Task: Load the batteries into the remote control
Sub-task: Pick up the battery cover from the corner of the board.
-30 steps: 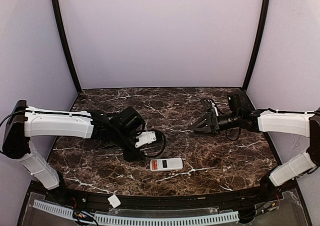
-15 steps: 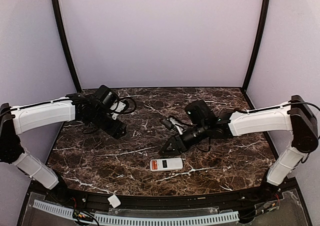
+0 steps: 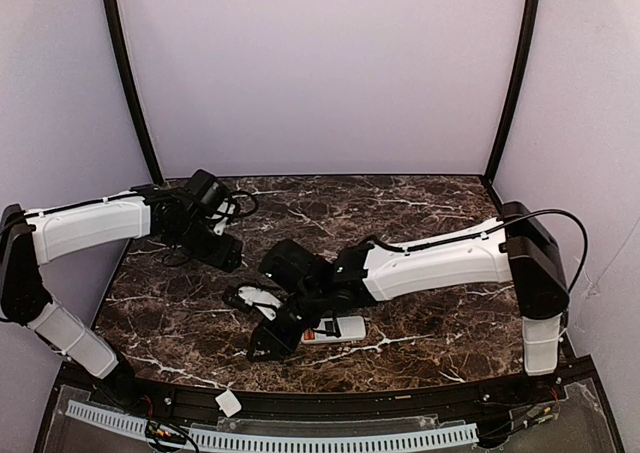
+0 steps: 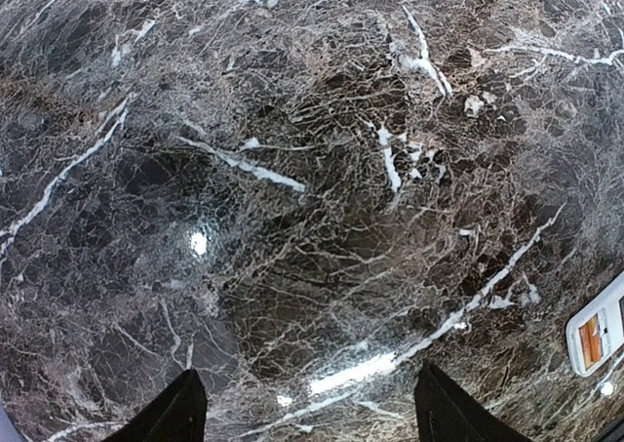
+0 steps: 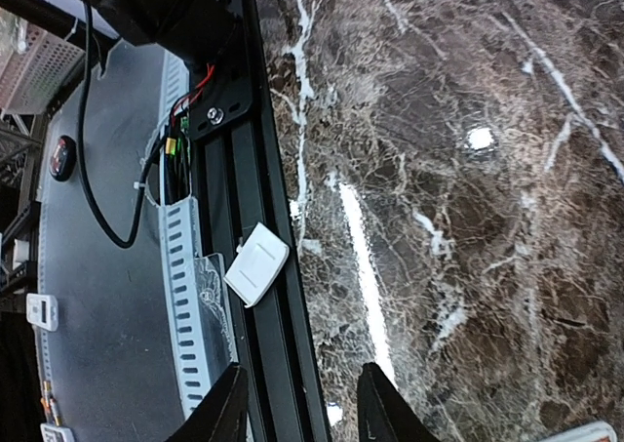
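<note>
Remote (image 3: 345,328) lies face down, lower centre; right gripper (image 5: 297,403) half-spread and empty, reaching past it toward white tab (image 5: 256,263) at bottom rail, likely fetching; left gripper (image 4: 312,413) spread wide, empty, upper left; batteries seen in remote.

- Remote control (image 3: 346,328) on the surface (image 3: 430,213), near its front edge.
- Right tool (image 3: 258,349) just left of it.
- Small flat piece (image 3: 228,403) on the front rail (image 3: 350,403), further left.
</note>
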### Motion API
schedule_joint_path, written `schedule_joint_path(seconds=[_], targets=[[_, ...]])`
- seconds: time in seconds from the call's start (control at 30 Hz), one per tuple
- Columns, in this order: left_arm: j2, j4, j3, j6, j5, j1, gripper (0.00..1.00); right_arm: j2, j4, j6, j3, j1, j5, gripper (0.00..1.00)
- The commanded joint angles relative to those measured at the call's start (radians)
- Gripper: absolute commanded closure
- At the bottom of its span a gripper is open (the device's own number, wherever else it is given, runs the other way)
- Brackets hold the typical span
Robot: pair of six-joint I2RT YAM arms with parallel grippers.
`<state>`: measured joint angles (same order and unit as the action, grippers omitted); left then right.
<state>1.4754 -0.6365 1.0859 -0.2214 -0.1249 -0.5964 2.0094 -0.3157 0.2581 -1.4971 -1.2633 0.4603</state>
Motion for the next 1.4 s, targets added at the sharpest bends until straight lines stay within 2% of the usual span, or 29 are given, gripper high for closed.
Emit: schedule_joint_path(seconds=[0.0, 0.43, 0.87, 1.37], targets=[[-0.038, -0.001, -0.011, -0.013, 0.000, 0.009, 0.26, 0.097, -0.141, -0.077, -0.122, -0.064, -0.079, 0.63], [-0.153, 0.041, -0.125, -0.038, 0.043, 0.009, 0.26, 0.287, -0.320, -0.062, -0.388, -0.192, -0.197, 0.71], [-0.267, 0.036, -0.185, -0.035, 0.084, 0.010, 0.23, 0.434, -0.451, -0.004, -0.614, -0.230, -0.270, 0.76], [-0.374, 0.014, -0.229, -0.025, 0.099, 0.009, 0.20, 0.559, -0.582, 0.029, -0.785, -0.266, -0.376, 0.79]])
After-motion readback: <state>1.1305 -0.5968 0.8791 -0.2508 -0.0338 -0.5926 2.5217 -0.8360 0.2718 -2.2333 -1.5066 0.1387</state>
